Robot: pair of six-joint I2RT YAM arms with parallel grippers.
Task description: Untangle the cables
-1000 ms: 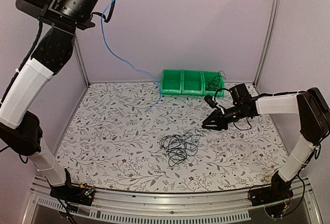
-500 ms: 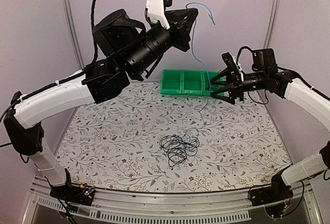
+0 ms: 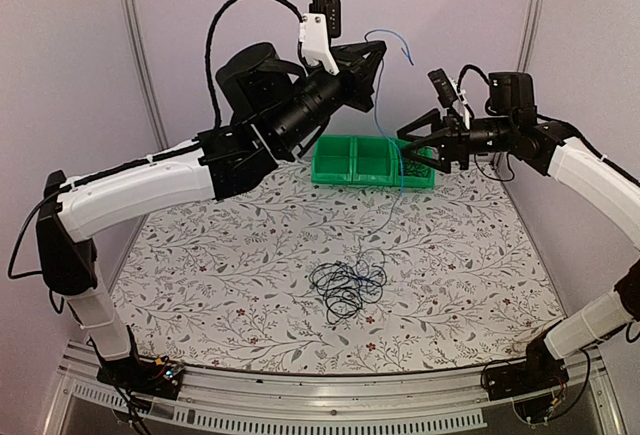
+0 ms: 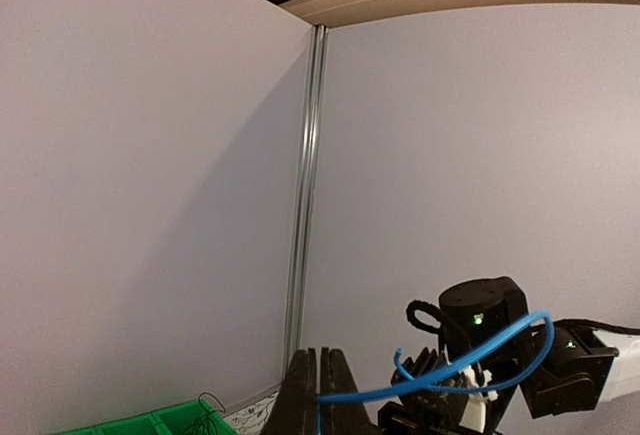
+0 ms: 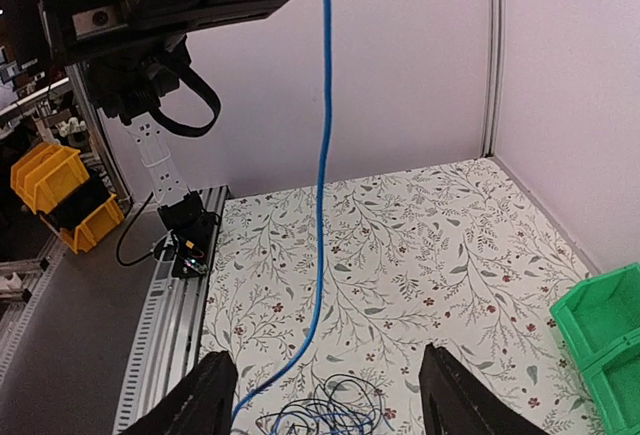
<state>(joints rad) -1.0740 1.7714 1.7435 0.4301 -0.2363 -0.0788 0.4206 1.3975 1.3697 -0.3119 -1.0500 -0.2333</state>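
Note:
A small tangle of thin black cables [image 3: 347, 284] lies mid-table and shows at the bottom of the right wrist view [image 5: 330, 421]. A thin blue cable [image 3: 382, 160] rises from the tangle to my left gripper [image 3: 369, 63], held high near the back wall. In the left wrist view that gripper [image 4: 318, 395] is shut on the blue cable [image 4: 440, 372], whose free end curls past the fingers. My right gripper [image 3: 417, 145] is open and empty, raised beside the hanging blue cable [image 5: 321, 155], which runs down between its spread fingers [image 5: 205, 395] without touching them.
A green three-compartment bin [image 3: 370, 160] stands at the back of the table, with a small bundle of thin black wire [image 3: 414, 163] in its right compartment. The bin's corner shows in the right wrist view [image 5: 600, 345]. Purple walls close the back and sides.
My left gripper swung in from the far left, coming down with the blue cable still high over the table. My right gripper rose from the table.

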